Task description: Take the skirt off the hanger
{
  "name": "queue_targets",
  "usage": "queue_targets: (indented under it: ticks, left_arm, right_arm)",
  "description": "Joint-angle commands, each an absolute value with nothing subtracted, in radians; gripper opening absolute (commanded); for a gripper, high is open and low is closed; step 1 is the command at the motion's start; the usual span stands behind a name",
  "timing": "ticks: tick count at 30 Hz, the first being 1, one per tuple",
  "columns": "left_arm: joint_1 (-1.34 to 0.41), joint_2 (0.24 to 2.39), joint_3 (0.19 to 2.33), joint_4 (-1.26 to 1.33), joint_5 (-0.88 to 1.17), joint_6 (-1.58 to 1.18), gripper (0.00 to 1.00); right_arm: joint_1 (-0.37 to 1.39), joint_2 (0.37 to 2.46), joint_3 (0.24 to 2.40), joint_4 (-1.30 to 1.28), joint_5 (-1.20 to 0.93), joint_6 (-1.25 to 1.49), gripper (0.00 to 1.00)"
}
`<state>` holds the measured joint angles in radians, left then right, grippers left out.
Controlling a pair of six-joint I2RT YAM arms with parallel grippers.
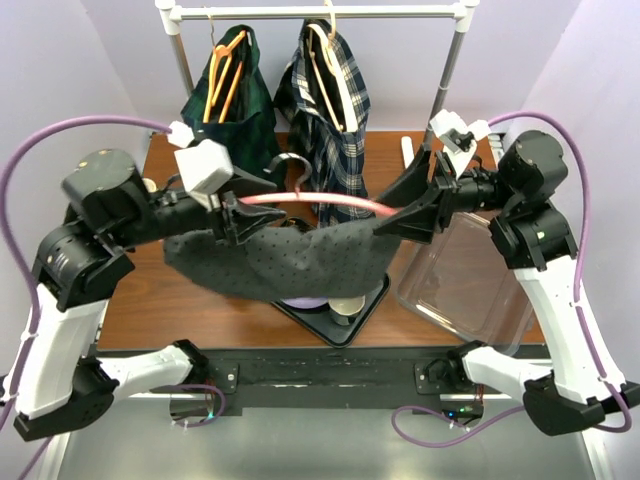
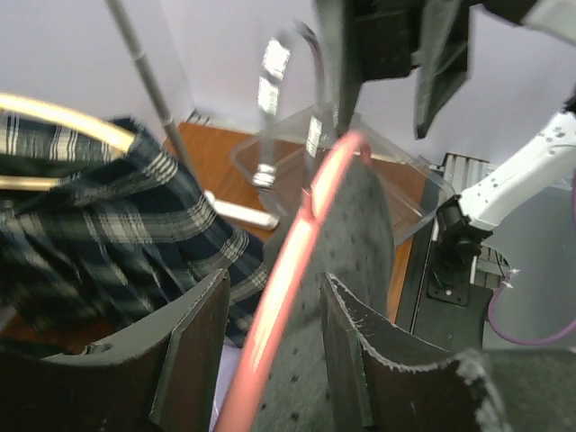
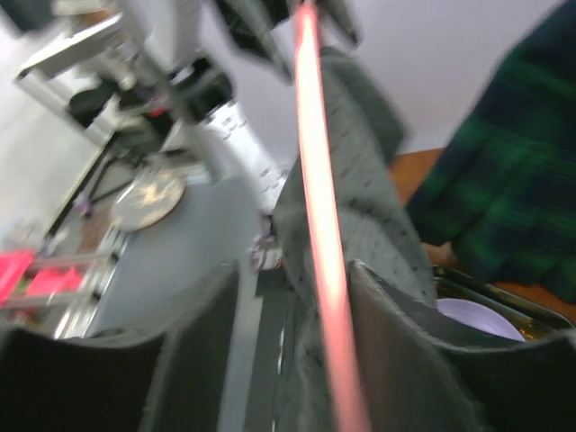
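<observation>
The skirt (image 1: 290,262) hangs on the pink hanger (image 1: 320,203), aloft over the worktop (image 1: 150,300). The left claw (image 1: 237,215) and right claw (image 1: 398,218) straddle its ends; whether they clamp it I cannot tell. Next, the fabric needs sliding off the bar.

Rear blocked: rack (image 1: 320,12), two plaid garments (image 1: 335,120) hung low. Right side filled by clear bin (image 1: 470,300). Black tray (image 1: 375,295) under sagging skirt (image 1: 290,262). Bare table (image 1: 150,320) front-left passable.

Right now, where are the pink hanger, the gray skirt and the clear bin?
pink hanger (image 1: 330,200): top view, middle of its bar.
gray skirt (image 1: 290,262): top view, centre of the draped cloth.
clear bin (image 1: 462,285): top view, its bare floor.
</observation>
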<state>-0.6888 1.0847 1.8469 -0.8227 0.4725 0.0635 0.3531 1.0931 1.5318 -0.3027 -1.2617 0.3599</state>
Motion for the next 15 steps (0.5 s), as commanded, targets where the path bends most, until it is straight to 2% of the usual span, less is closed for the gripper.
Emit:
queue_targets:
  ticks: [1,3,5,6,7,8,9,15]
  left_arm:
    - [-0.698,1.062,1.821,-0.776,0.339,-0.024,0.0]
    - [-0.698,1.039,1.789,-0.732,0.356,-0.028,0.0]
    - [-0.698,1.006,1.761,-0.695,0.385,-0.037,0.0]
    - [-0.696,1.0,1.741,-0.672,0.396,-0.041,0.0]
    - [-0.696,0.993,1.735,-0.667,0.397,-0.044,0.0]
    - [-0.696,0.992,1.73,-0.666,0.373,-0.048,0.0]
    - [-0.696,0.991,1.724,-0.669,0.362,-0.046,0.0]
    - [-0.696,0.992,1.706,-0.71,0.344,-0.031,0.0]
  right_arm:
    - [0.367,1.034,1.556,-0.296,-1.003,0.431,0.56]
    - [0.365,0.983,1.502,-0.211,-0.999,0.472,0.53]
    - [0.365,0.963,1.488,-0.206,-0.963,0.471,0.42]
    - [0.365,0.962,1.486,-0.207,-0.944,0.472,0.42]
    - [0.365,0.965,1.486,-0.212,-0.934,0.474,0.43]
    - [0.367,0.972,1.488,-0.225,-0.925,0.471,0.5]
    - [0.365,0.976,1.491,-0.263,-0.91,0.463,0.52]
    - [0.367,1.015,1.502,-0.403,-0.853,0.414,0.54]
